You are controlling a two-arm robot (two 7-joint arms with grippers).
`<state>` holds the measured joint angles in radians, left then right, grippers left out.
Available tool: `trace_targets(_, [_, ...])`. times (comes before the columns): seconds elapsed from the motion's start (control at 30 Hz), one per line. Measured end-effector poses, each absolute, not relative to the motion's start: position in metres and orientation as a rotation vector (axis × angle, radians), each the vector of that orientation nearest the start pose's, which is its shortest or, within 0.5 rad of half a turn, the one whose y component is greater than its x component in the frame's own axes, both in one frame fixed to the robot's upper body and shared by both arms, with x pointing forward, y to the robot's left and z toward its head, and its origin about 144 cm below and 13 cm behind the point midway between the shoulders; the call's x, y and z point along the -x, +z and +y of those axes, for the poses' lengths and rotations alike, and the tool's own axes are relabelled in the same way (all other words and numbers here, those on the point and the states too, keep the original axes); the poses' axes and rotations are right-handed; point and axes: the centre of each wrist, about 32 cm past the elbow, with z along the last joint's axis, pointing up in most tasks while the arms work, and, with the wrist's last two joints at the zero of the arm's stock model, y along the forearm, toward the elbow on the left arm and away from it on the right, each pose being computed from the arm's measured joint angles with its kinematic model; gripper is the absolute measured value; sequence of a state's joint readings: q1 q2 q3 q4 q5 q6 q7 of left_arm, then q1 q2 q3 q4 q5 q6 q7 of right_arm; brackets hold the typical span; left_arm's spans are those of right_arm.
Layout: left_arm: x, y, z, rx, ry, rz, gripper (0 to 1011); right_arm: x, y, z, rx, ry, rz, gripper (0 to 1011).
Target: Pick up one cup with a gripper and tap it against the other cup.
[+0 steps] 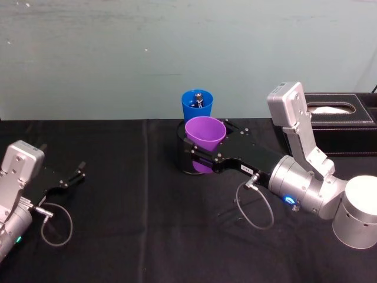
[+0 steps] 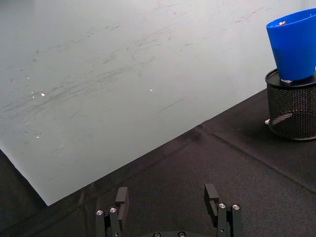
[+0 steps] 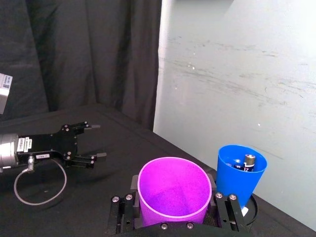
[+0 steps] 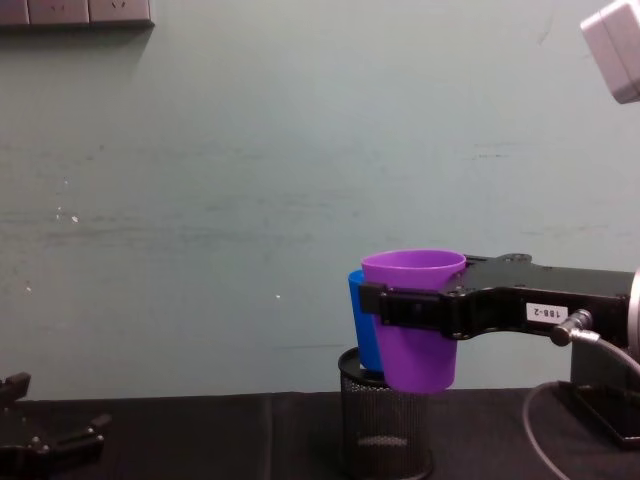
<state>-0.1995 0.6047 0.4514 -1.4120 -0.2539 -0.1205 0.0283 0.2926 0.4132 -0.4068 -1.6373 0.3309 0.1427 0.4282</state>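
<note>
Clenching upright purple cup (image 1: 205, 134), right pincer (image 1: 206, 147) — beside blue cup (image 1: 197, 105), left pincer (image 1: 79, 171) spread

Our right arm (image 1: 306, 147) reaches forward and toward the left from the right side. Its silver wrist (image 1: 290, 177) shows a blue light. Our long black two-fingered right gripper (image 1: 203, 146) is held level and raised, its fingers clamped on either side of a purple tapered plastic tumbler (image 1: 205, 132). Our small black left gripper (image 1: 79, 170) sits low at the far left, fingers spread apart.
</note>
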Motion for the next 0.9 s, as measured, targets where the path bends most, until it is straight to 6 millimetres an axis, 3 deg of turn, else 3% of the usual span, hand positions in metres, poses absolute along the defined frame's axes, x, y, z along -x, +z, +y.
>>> trace_targets(0.9, [-0.4886, 1.1398, 0.3097, -0.304, 1.248, -0.285, 1000, -0.5086, 1.2332, -0.2200, 0.098, -0.761, -0.137, 741])
